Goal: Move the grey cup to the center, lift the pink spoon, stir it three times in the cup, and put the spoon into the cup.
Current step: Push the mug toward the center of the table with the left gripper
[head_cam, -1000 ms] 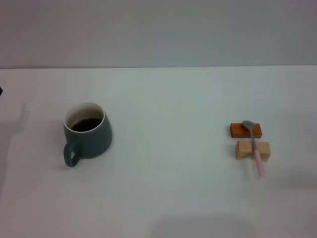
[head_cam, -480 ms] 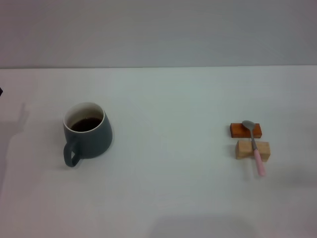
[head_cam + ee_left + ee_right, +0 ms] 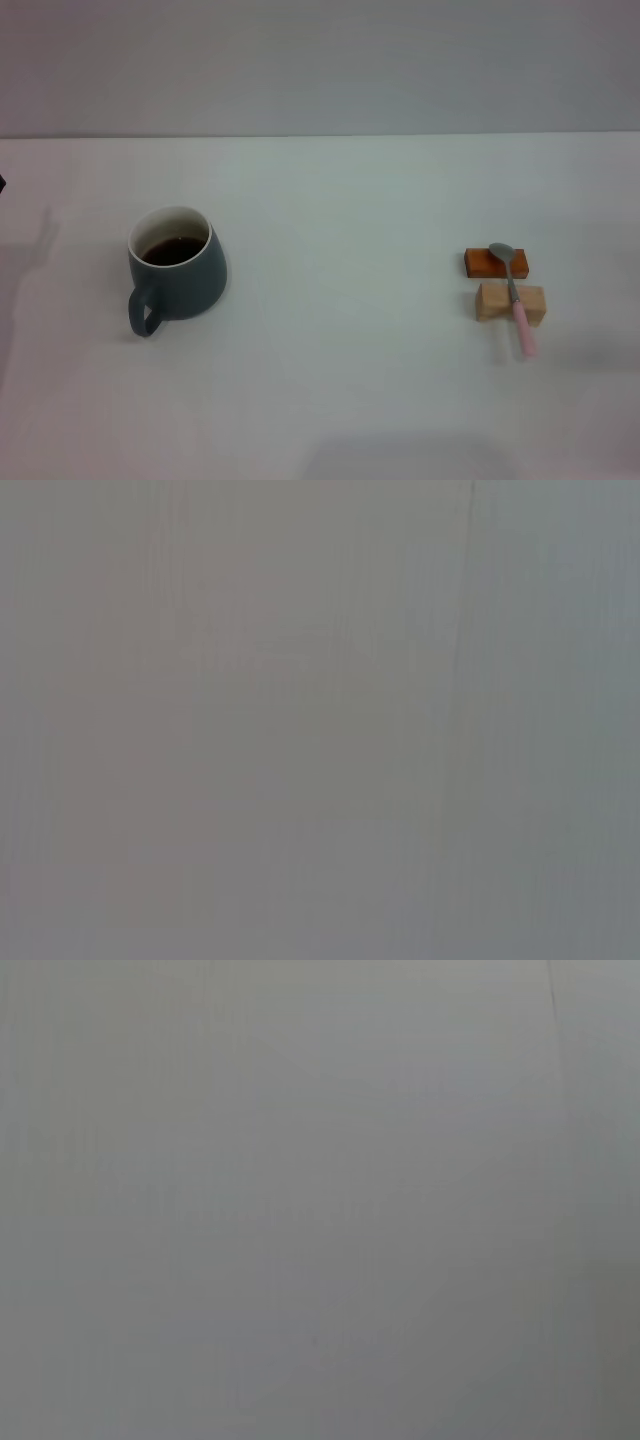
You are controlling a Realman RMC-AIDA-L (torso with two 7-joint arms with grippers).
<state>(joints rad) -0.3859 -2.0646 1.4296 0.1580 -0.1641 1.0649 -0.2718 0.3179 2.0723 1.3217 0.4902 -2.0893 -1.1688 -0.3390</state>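
The grey cup (image 3: 176, 265) is short and round, dark blue-grey outside and white inside, with dark brown drink in it. Its loop handle (image 3: 144, 310) points toward the robot. It stands upright on the left side of the white table (image 3: 330, 380), well apart from the spoon. The pink spoon (image 3: 514, 293) is small and thin, with a grey metal bowl and a pale pink handle. It lies on the right side of the table, across two little blocks: its bowl rests on the orange block (image 3: 487, 263) and its handle crosses the tan block (image 3: 509, 303), with the pink end sticking out past it toward the robot. Nothing on the table has moved since a second ago; the cup, the spoon and the blocks are in the same spots. Neither gripper shows in any view, so I cannot tell if they are open or closed. Both wrist views show only plain grey.
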